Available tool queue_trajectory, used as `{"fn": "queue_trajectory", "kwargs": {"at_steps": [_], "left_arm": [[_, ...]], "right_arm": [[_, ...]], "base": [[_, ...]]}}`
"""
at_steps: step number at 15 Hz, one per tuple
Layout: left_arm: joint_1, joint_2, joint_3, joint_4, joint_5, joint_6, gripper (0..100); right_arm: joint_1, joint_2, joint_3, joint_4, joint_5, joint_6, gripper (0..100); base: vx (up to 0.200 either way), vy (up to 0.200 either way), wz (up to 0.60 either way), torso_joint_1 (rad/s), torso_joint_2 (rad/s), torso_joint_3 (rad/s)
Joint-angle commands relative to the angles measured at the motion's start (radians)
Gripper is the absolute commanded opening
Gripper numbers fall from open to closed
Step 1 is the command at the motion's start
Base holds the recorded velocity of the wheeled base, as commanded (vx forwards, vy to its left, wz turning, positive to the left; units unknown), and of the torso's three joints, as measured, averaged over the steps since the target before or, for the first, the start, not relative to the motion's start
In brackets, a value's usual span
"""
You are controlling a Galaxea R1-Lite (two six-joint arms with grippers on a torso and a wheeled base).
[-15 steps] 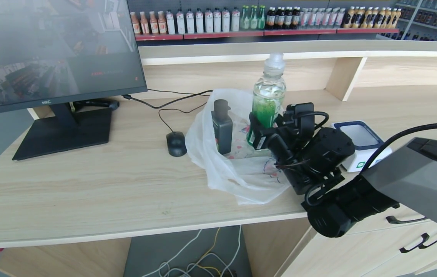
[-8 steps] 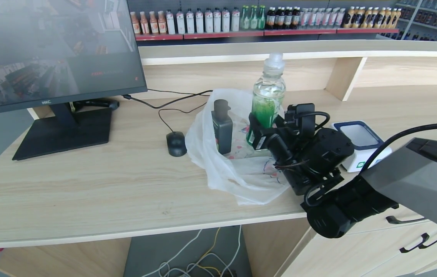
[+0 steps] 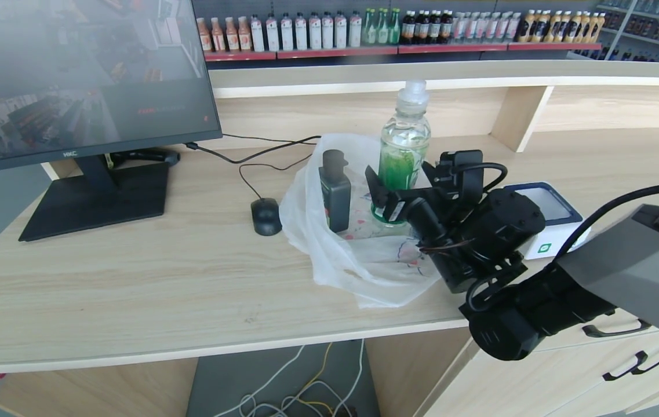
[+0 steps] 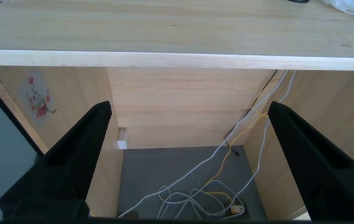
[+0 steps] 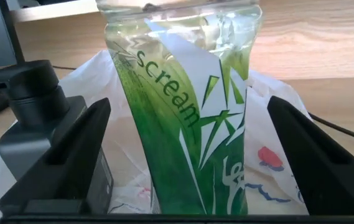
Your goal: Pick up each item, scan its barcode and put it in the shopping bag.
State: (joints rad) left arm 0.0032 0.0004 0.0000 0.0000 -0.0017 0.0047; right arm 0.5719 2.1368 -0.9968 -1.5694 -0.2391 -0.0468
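On the table (image 3: 132, 278), the shopping bag (image 3: 364, 272) lies between the mouse (image 3: 266, 216) on its left and the scanner (image 3: 555, 229) on its right. A drink bottle (image 3: 404, 139) and, left of it, a small bottle (image 3: 335, 197) stand upright in the bag. The right claw (image 3: 399, 188) sits before the drink bottle, one finger on either side. The monitor (image 3: 74, 75) stands far left.

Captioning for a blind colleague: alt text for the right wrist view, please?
A clear plastic bottle with a green leaf label stands between the fingers of the open right gripper, on a white plastic shopping bag, beside a dark grey black-capped bottle.
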Motion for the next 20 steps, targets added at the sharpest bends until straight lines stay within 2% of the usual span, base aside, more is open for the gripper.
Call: {"fn": "queue_trajectory", "kwargs": {"at_steps": [1, 3, 5, 7, 8, 11, 12, 14, 18, 19, 20], "left_arm": [[0.0, 0.0, 0.0, 0.0, 0.0, 0.0, 100], [0.0, 0.0, 0.0, 0.0, 0.0, 0.0, 100], [0.0, 0.0, 0.0, 0.0, 0.0, 0.0, 100], [0.0, 0.0, 0.0, 0.0, 0.0, 0.0, 100], [0.0, 0.0, 0.0, 0.0, 0.0, 0.0, 100], [0.0, 0.0, 0.0, 0.0, 0.0, 0.0, 100], [0.0, 0.0, 0.0, 0.0, 0.0, 0.0, 100], [0.0, 0.0, 0.0, 0.0, 0.0, 0.0, 100], [-0.002, 0.0, 0.0, 0.0, 0.0, 0.003, 100], [-0.002, 0.0, 0.0, 0.0, 0.0, 0.003, 100], [-0.002, 0.0, 0.0, 0.0, 0.0, 0.003, 100]], "right_arm": [[0.0, -0.083, 0.055, -0.001, 0.0, -0.001, 100], [-0.004, -0.198, 0.147, -0.001, 0.0, -0.001, 100], [-0.004, -0.368, 0.31, -0.001, 0.0, 0.001, 100], [-0.007, -0.563, 0.521, -0.001, -0.002, -0.002, 100], [-0.03, -0.672, 0.684, -0.001, -0.002, -0.01, 100], [-0.063, -0.884, 0.929, -0.001, -0.002, -0.013, 100], [-0.066, -0.979, 0.997, -0.001, 0.0, -0.021, 100], [-0.066, -1.078, 0.997, 0.117, 0.001, -0.022, 100], [-0.046, -1.529, 0.997, 0.83, 0.018, -0.018, 100], [-0.029, -1.747, 0.992, 1.098, 0.024, -0.047, 100], [-0.027, -1.89, 0.983, 1.263, 0.027, -0.071, 100]], "base": [[0.0, 0.0, 0.0, 0.0, 0.0, 0.0], [0.0, 0.0, 0.0, 0.0, 0.0, 0.0], [0.0, 0.0, 0.0, 0.0, 0.0, 0.0], [0.0, 0.0, 0.0, 0.0, 0.0, 0.0], [0.0, 0.0, 0.0, 0.0, 0.0, 0.0], [0.0, 0.0, 0.0, 0.0, 0.0, 0.0], [0.0, 0.0, 0.0, 0.0, 0.0, 0.0], [0.0, 0.0, 0.0, 0.0, 0.0, 0.0], [0.0, 0.0, 0.0, 0.0, 0.0, 0.0], [0.0, 0.0, 0.0, 0.0, 0.0, 0.0], [0.0, 0.0, 0.0, 0.0, 0.0, 0.0]]}}
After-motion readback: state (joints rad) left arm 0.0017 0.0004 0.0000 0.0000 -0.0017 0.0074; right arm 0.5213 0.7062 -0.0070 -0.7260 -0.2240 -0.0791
